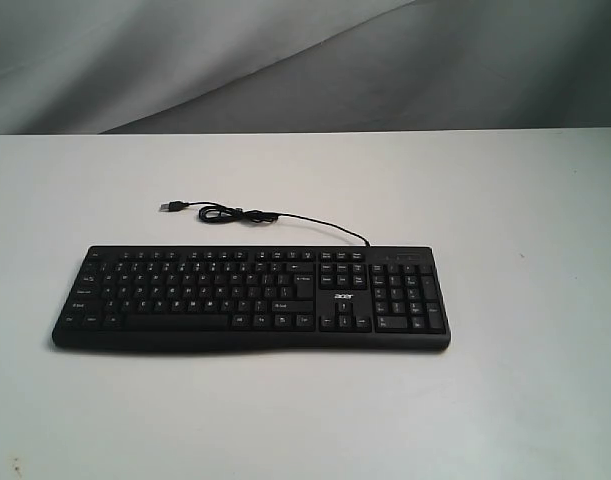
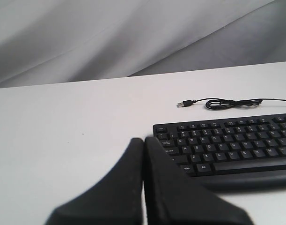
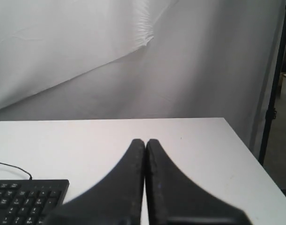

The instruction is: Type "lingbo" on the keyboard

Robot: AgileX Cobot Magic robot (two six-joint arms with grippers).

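Two grippers, both pressed fully closed and holding nothing: the left gripper point(image 2: 143, 139) and right gripper point(image 3: 145, 140) are matte black wedges tapering to blunt tips. The keyboard point(image 1: 250, 298), flat black plastic with white legends, lies between them on the white table point(image 1: 305, 170). Its Esc corner sits just past the left tips, its number-pad corner near the right ones. Open tabletop runs ahead of each gripper to the far edge. A thin cable point(image 1: 235, 213) coils beyond the keyboard. Each wrist view crops the keyboard, and most legends are too small to read.
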